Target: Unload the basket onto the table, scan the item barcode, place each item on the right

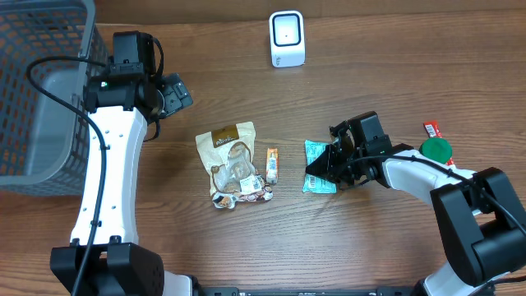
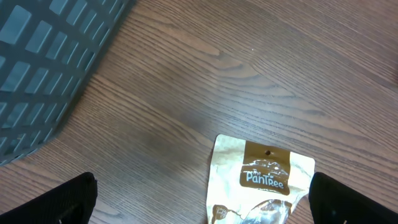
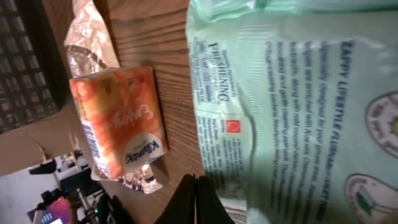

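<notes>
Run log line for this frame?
left gripper open, empty | right gripper shut at green packet edge | packet away from scanner

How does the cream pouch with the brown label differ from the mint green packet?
The cream pouch is the larger; the green packet is smaller. The cream pouch lies in the open, while the green packet is partly covered by the right gripper. Both lie flat on the wooden table.

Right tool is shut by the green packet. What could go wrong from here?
1. The right tool is shut at the edge of the green packet; a grip is not clear, so a lift may come up empty.
2. The orange packet lies close beside it and could be dragged along.
</notes>
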### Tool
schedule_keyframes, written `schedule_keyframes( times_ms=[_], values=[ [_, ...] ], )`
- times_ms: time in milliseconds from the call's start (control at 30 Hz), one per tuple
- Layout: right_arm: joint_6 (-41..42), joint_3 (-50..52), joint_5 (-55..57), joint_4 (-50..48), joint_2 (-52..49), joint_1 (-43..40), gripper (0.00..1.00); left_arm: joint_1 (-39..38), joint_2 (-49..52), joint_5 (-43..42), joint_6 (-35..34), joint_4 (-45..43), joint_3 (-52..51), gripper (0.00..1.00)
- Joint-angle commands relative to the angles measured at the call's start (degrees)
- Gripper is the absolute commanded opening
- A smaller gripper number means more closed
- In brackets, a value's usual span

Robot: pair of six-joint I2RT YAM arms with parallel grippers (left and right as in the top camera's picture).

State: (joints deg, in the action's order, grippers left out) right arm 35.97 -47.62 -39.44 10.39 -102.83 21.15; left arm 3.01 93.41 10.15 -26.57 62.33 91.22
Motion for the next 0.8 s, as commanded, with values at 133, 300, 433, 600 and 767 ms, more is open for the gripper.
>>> schedule_keyframes(
  times_ms=[133,300,433,600,767],
  values=[
    [-0.3,1.1,5.0,0.6,-0.5,0.5,0.04,0.0,-0.9,0.8,0.2,0.0,0.5,1.00],
    [0.3,1.6,5.4,1.3,-2.5,0.5,0.04,0.0,-0.9,0.8,0.2,0.0,0.5,1.00],
    [2.9,1.6,7.3,2.1,-3.7,0.5,0.04,0.0,-0.9,0.7,0.2,0.0,0.5,1.00],
    [3.3,0.6,4.1,2.1,-3.6,0.4,0.04,0.0,-0.9,0.8,0.2,0.0,0.5,1.00],
    [0.3,-2.1,-3.5,1.9,-1.2,0.3,0.04,0.0,-0.9,0.8,0.2,0.0,0.5,1.00]
  ],
)
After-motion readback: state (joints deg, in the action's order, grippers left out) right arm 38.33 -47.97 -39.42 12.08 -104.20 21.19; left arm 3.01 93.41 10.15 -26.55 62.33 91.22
